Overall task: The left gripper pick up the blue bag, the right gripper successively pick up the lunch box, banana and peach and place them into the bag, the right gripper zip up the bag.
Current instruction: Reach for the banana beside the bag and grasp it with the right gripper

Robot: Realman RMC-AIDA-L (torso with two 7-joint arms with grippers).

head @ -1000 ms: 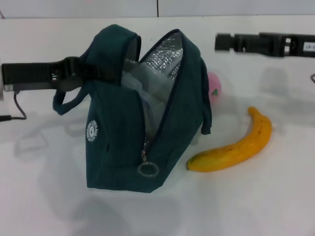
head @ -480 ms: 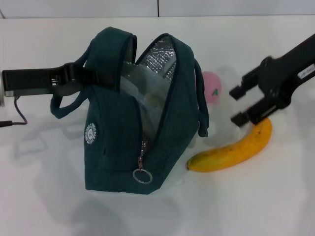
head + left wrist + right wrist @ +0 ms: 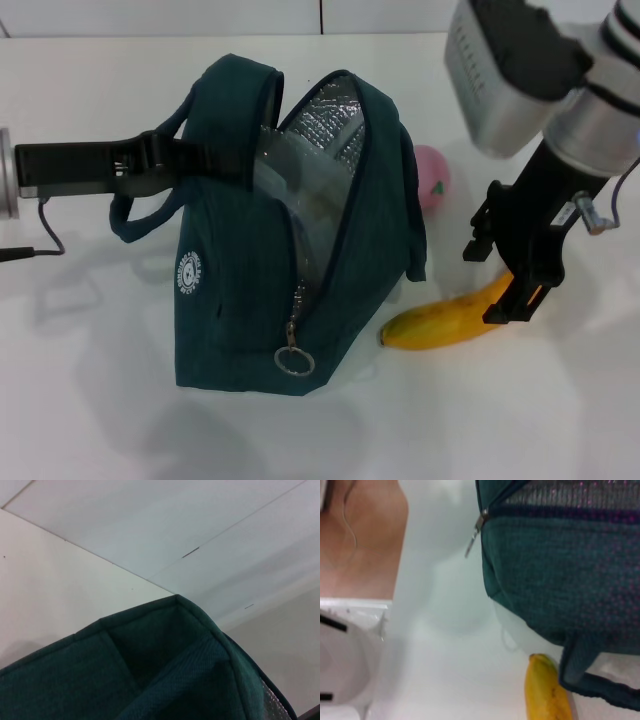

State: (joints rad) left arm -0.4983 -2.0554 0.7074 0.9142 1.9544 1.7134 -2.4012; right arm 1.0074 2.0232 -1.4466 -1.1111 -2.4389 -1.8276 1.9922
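Yellow banana [image 3: 450, 320] lies below right end effector's [image 3: 500, 275] spread fingers; left end effector [image 3: 165, 165] clamps blue bag [image 3: 260, 270].

Blue bag [image 3: 240, 290]: matt woven cloth w/ crinkly shiny foil lining; banana [image 3: 440, 322]: smooth skin; table [image 3: 100, 400]: smooth, white.

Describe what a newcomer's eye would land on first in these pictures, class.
The blue bag stands open mid-table, silver lining showing, its top edge held by the left hand. To its right, the right hand reaches open over the banana, with the peach behind.
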